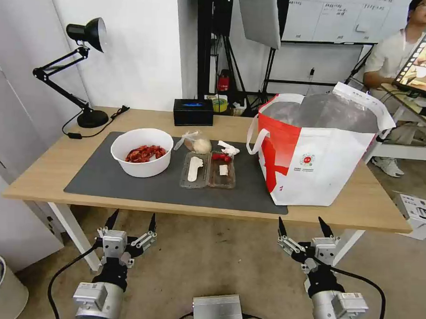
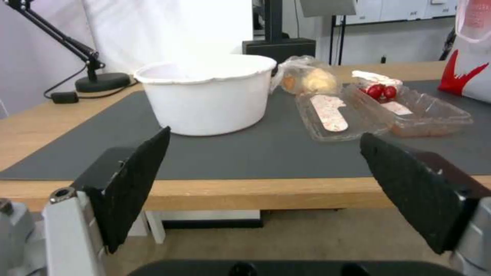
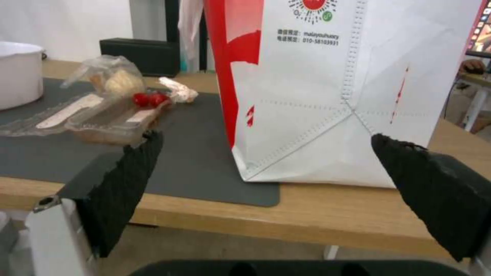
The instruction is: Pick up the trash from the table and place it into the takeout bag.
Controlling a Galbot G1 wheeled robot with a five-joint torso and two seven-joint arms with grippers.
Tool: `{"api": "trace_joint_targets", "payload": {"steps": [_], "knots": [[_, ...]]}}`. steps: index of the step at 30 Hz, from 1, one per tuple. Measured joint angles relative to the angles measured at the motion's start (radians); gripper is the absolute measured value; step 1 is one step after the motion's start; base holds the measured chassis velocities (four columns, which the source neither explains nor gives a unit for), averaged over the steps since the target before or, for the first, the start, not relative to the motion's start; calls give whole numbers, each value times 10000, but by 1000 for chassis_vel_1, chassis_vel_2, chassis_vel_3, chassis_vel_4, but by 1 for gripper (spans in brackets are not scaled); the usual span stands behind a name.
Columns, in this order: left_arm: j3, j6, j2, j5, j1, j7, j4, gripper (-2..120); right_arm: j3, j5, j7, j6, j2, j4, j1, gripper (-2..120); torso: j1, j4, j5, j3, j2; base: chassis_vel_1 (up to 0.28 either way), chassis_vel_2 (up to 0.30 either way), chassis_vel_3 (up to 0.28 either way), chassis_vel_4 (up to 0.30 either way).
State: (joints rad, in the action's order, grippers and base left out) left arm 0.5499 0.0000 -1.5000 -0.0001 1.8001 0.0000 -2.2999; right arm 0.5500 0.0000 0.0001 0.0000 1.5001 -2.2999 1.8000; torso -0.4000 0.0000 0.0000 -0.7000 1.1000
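Left gripper point(image 1: 131, 218) spread wide, short of table point(image 1: 43, 171) edge; ahead: white bowl point(image 1: 142, 151), clear tray point(image 1: 208, 170), bagged lump point(image 1: 198, 143), tissue point(image 1: 228, 148) beyond. Right gripper point(image 1: 305, 224) likewise spread, empty; takeout bag point(image 1: 317, 150) directly ahead.

Mat point(image 1: 127, 184) front free; takeout bag point(image 1: 316, 168) blocks rt.

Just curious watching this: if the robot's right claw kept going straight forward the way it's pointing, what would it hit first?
Probably the takeout bag. The right gripper hangs open higher than the table edge, aimed at the bag's lower front; if it travels level, it should clear the table edge.
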Motion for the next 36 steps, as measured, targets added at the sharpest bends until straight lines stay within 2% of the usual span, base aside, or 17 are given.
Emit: {"api": "trace_joint_targets", "payload": {"steps": [25,36], "knots": [[-4,8,59,-131,-54,1,31,100,39,129,43,-74,-84,5,-28,100,0,0,1,0,0,0,0,0,0],[-155,693,1606,-3073,-1480,-120,914,100,1507,3409,1554,-2276,-2205,293,-930,100,-1,0,1,-1,0,0,0,0,0]]}}
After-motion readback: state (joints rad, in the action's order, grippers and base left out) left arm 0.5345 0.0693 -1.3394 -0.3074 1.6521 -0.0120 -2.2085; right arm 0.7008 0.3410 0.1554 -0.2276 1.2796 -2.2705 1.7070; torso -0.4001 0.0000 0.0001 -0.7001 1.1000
